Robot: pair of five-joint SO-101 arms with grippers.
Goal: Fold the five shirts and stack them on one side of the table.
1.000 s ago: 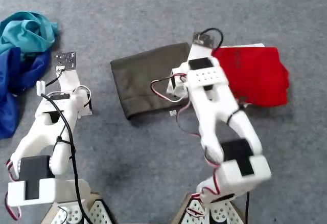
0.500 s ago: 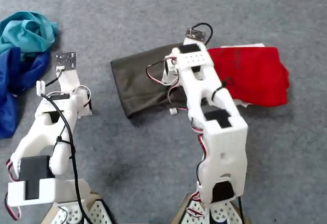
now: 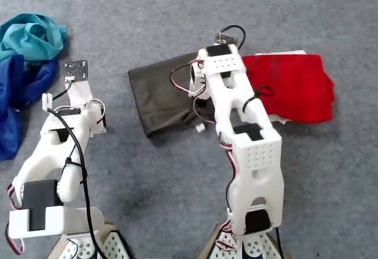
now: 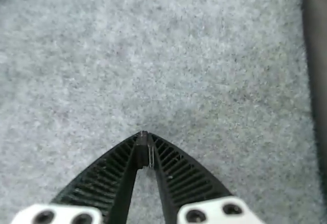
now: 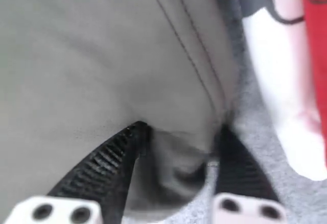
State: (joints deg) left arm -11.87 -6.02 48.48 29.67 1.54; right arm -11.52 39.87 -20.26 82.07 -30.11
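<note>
A folded olive shirt (image 3: 162, 93) lies mid-table. Right of it a folded red shirt (image 3: 292, 87) rests on a white shirt (image 3: 283, 52). My right arm (image 3: 227, 75) stretches over the olive shirt's right edge. In the right wrist view my right gripper (image 5: 181, 129) is open, its fingers straddling a bunched fold of the olive shirt (image 5: 92, 55), with the red shirt (image 5: 317, 29) and white shirt (image 5: 278, 81) beside it. My left gripper (image 4: 143, 137) is shut and empty over bare carpet, left of the olive shirt's edge (image 4: 317, 55).
A crumpled teal shirt (image 3: 32, 34) and a crumpled blue shirt (image 3: 18, 93) sit at the table's left edge, close to my left arm (image 3: 65, 123). Grey carpet (image 3: 147, 176) covers the table, with open room at the front and back.
My right arm has swung left, from the red shirt's near edge onto the olive shirt's right edge. The left arm has stayed still.
</note>
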